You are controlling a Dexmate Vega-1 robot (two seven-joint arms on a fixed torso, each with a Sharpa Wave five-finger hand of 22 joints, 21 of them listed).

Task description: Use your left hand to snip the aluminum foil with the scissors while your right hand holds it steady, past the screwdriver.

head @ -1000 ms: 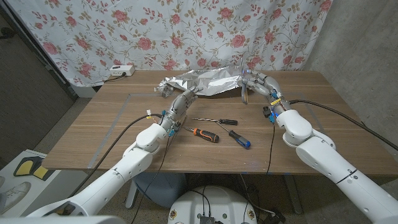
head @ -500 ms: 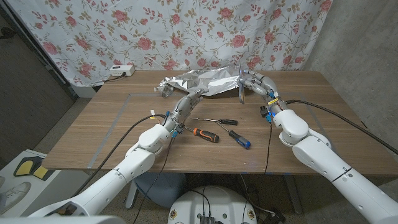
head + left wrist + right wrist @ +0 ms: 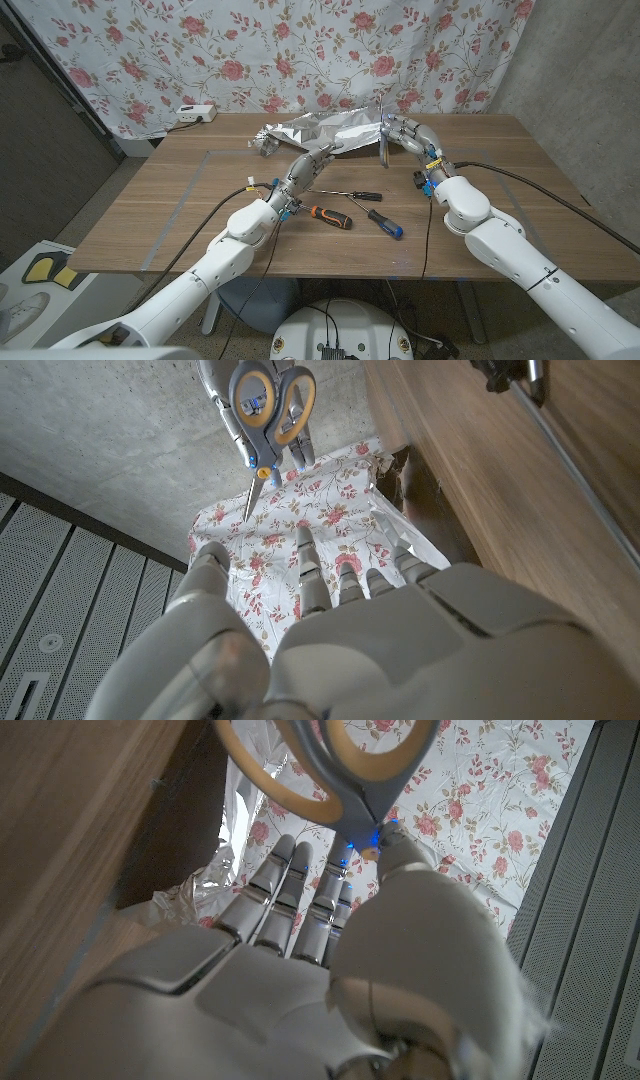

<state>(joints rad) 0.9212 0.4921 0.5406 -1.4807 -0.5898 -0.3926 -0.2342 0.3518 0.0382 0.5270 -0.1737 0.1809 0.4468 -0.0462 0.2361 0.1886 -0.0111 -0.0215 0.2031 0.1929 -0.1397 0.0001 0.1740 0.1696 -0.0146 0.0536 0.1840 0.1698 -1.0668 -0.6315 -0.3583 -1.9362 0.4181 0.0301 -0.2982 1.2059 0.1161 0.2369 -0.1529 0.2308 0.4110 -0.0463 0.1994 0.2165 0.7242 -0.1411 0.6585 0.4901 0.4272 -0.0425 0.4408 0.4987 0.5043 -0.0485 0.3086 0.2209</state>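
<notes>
The crumpled aluminum foil (image 3: pixel 320 130) lies at the table's far middle. My right hand (image 3: pixel 405 131) hovers at its right end and pinches the grey-and-yellow scissors (image 3: pixel 384 150), which point blades up from its fingers. In the right wrist view the scissors' handle loops (image 3: pixel 335 775) sit against my thumb, with foil (image 3: pixel 250 815) beyond. My left hand (image 3: pixel 308 166) reaches toward the foil's near edge with fingers spread and nothing in it. Its wrist view shows the scissors (image 3: pixel 272 402) ahead of its fingertips (image 3: pixel 305 550), apart from them.
Three screwdrivers lie on the wooden table (image 3: pixel 500 165) near my left wrist: a thin black one (image 3: pixel 345 194), an orange-handled one (image 3: pixel 328 214) and a blue-handled one (image 3: pixel 385 222). A white power strip (image 3: pixel 194 114) sits at the far left edge. Cables trail from both wrists.
My left hand has slid to the right, closer to the foil and scissors. My right hand has drifted slightly left, still holding the scissors.
</notes>
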